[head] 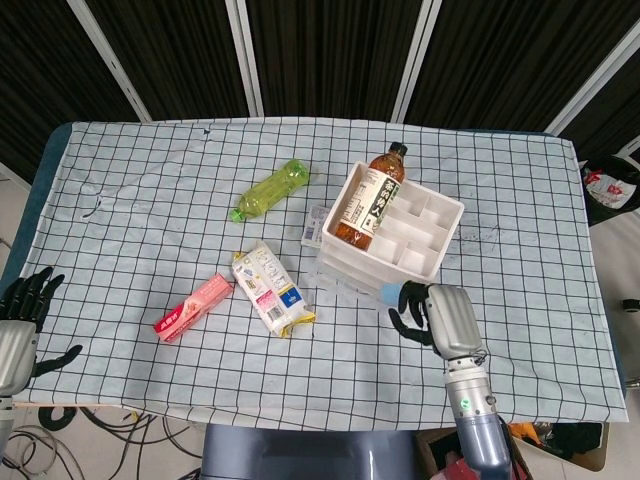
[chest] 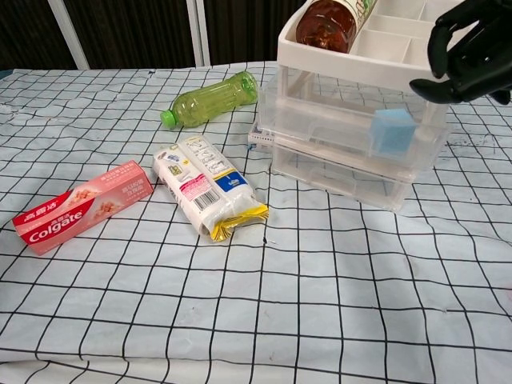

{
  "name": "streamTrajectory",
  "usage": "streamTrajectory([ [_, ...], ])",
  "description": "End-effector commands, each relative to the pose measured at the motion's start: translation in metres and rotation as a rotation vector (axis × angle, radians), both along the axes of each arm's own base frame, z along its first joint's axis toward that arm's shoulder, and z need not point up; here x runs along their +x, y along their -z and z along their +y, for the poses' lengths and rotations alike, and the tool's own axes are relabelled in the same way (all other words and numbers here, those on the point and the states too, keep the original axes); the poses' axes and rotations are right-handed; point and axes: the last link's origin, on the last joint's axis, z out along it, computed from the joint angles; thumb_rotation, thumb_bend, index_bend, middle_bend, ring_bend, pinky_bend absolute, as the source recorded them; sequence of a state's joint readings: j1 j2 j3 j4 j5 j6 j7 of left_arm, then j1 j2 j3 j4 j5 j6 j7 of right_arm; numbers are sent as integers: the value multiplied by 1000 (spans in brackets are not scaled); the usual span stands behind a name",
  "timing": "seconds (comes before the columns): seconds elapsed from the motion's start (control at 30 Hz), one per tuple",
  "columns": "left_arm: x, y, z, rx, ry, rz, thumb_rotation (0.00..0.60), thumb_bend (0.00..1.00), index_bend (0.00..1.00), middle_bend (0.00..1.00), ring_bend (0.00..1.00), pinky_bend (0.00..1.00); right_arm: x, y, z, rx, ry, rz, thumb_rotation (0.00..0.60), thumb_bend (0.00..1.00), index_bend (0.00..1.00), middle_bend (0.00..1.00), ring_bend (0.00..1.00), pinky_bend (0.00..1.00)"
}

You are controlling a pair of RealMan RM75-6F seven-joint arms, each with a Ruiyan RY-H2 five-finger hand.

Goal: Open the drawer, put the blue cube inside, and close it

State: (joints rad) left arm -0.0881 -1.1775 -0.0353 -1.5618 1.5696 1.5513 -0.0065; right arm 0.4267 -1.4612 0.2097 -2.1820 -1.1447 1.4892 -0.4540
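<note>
The blue cube (chest: 394,132) lies inside the upper clear drawer (chest: 344,128) of the white drawer unit (head: 400,235), seen through the drawer's transparent front. In the head view only a sliver of the cube (head: 392,292) shows, at the unit's front edge. My right hand (chest: 468,52) hovers just above and to the right of the cube, holding nothing, its dark fingers loosely curved and apart from the thumb; the head view has the same hand (head: 432,315) in front of the unit. My left hand (head: 22,320) rests open at the table's near left edge.
A brown tea bottle (head: 368,200) lies in the unit's top tray. On the checked cloth left of the unit are a green bottle (head: 270,190), a snack packet (head: 270,290) and a pink toothpaste box (head: 193,307). A small box (head: 313,226) lies against the unit's left side.
</note>
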Motion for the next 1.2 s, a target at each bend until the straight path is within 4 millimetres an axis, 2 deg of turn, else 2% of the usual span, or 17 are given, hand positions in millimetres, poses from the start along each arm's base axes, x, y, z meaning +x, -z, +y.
streamTrajectory([
  [0.03, 0, 0, 0, 0, 1, 1, 600, 18, 0, 0, 0, 0, 7, -2, 14, 58, -21, -71, 600, 352, 766, 854, 855, 776],
  [0.2, 0, 0, -1, 1, 3, 1, 600, 18, 0, 0, 0, 0, 12, 4, 31, 182, -31, -104, 600, 363, 782, 854, 856, 776],
  [0.37, 1, 0, -1, 0, 4, 2, 600, 18, 0, 0, 0, 0, 8, 23, 36, 281, -35, -71, 600, 364, 794, 854, 855, 776],
  [0.7, 0, -1, 1, 0, -1, -4, 600, 18, 0, 0, 0, 0, 16, 59, 22, 362, -21, -89, 600, 367, 794, 854, 856, 774],
  [1.2, -2, -1, 4, -2, -23, -11, 600, 19, 0, 0, 0, 0, 40, 87, 8, 414, -12, -150, 600, 367, 794, 850, 852, 773],
])
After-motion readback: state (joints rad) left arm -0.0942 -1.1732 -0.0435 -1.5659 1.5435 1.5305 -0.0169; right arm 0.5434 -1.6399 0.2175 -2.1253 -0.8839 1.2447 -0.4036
